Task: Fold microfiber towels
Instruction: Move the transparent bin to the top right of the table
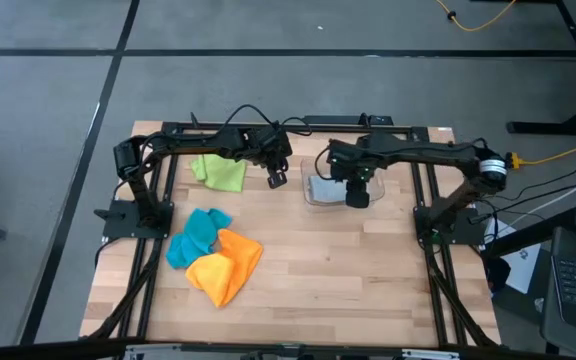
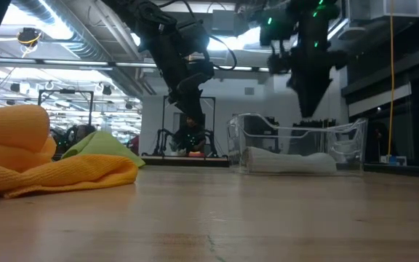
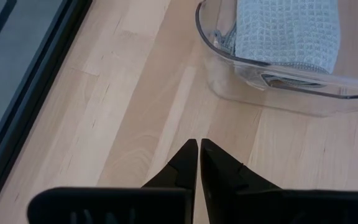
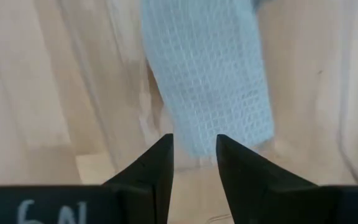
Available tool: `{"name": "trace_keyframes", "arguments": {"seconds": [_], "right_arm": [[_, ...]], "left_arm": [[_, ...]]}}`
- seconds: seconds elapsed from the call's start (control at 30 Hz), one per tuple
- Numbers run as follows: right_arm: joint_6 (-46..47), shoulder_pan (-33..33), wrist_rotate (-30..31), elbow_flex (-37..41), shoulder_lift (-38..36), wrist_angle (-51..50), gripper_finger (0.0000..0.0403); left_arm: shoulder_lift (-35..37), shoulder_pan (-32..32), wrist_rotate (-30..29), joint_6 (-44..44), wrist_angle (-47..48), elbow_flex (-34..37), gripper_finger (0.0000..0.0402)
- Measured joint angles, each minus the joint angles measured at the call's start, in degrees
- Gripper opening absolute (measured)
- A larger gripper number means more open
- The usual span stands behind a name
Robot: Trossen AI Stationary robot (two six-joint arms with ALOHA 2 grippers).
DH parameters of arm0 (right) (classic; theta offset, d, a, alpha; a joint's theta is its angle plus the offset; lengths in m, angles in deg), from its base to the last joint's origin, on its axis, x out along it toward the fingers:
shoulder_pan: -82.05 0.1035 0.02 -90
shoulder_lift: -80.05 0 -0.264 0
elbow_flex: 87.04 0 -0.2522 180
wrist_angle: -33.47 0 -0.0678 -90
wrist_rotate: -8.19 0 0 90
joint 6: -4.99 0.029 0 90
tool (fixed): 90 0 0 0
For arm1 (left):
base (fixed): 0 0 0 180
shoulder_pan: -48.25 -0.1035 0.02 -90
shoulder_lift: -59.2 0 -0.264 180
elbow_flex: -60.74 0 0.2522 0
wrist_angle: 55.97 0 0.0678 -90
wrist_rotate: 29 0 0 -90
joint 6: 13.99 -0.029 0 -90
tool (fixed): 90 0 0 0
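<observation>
A folded light grey towel (image 4: 210,81) lies flat in the clear plastic bin (image 3: 225,59) at the table's far middle. My right gripper (image 4: 194,149) hangs above the bin, pointing down, open, with nothing between its fingers. My left gripper (image 3: 199,149) is shut and empty, slanting down over bare wood just left of the bin. A lime green towel (image 1: 220,170) lies crumpled at the far left. A teal blue towel (image 1: 198,238) and an orange towel (image 1: 226,265) lie bunched side by side at the near left, their edges touching.
The bin (image 1: 316,192) sits under my right gripper. A black frame (image 1: 158,230) runs along the table's left, right and far sides. Bare wood (image 1: 348,270) covers the table's middle and near right.
</observation>
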Motion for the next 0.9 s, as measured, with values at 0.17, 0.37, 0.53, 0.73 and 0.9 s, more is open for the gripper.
{"name": "trace_keyframes", "arguments": {"seconds": [0.17, 0.37, 0.53, 0.73, 0.9], "right_arm": [[6.5, 3.0, -2.0, 4.7, -5.3, 9.0, 0.0124], [15.4, 8.5, -8.3, 16.7, -7.6, 18.9, 0.0124], [19.5, 13.4, -7.8, 23.5, -7.6, 25.9, 0.0124], [19.6, 14.3, 3.0, 23.9, -7.6, 30.7, 0.0124], [17.8, 13.3, 13.4, 23.5, -7.5, 31.3, 0.0124]], "left_arm": [[0.0, 0.0, 0.0, 1.4, 0.0, 0.0, 0.0014], [0.0, 0.4, -0.1, 2.7, 0.0, 0.4, 0.0014], [0.0, 0.4, -0.2, 2.7, -0.6, 0.6, 0.0014], [0.0, 0.4, -0.2, 3.1, -1.3, 0.6, 0.0014], [0.0, 0.4, -0.2, 4.3, -1.2, 0.6, 0.0014]]}}
